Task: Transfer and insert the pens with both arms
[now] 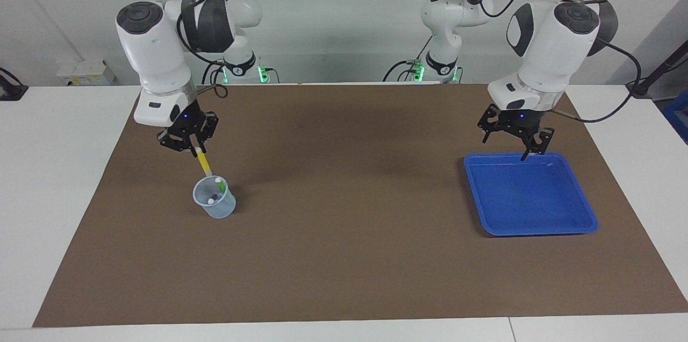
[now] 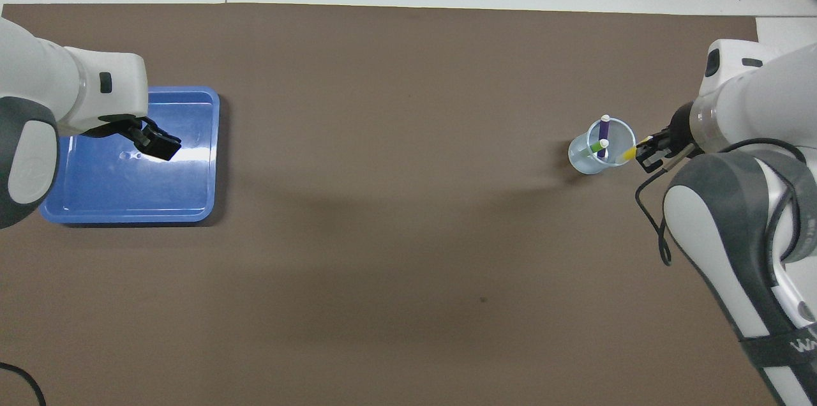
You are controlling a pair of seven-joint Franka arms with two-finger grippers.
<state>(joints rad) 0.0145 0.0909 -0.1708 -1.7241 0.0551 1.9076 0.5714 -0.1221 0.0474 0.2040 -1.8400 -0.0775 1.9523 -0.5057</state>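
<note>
Cup (image 1: 214,203) at the right arm's end of the surface already holds the green pen (image 1: 220,185) and purple pen (image 2: 602,135). Over its rim, the right gripper (image 1: 189,147) has its jaws clamped on the yellow pen (image 1: 203,162), the last one, I judge. Left gripper (image 1: 516,140) moves over the blue tray (image 1: 586,212), which holds no pens, jaws spread.

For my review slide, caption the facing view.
Right hand lowers the yellow pen into the cup; open left hand moves over the blue tray.
</note>
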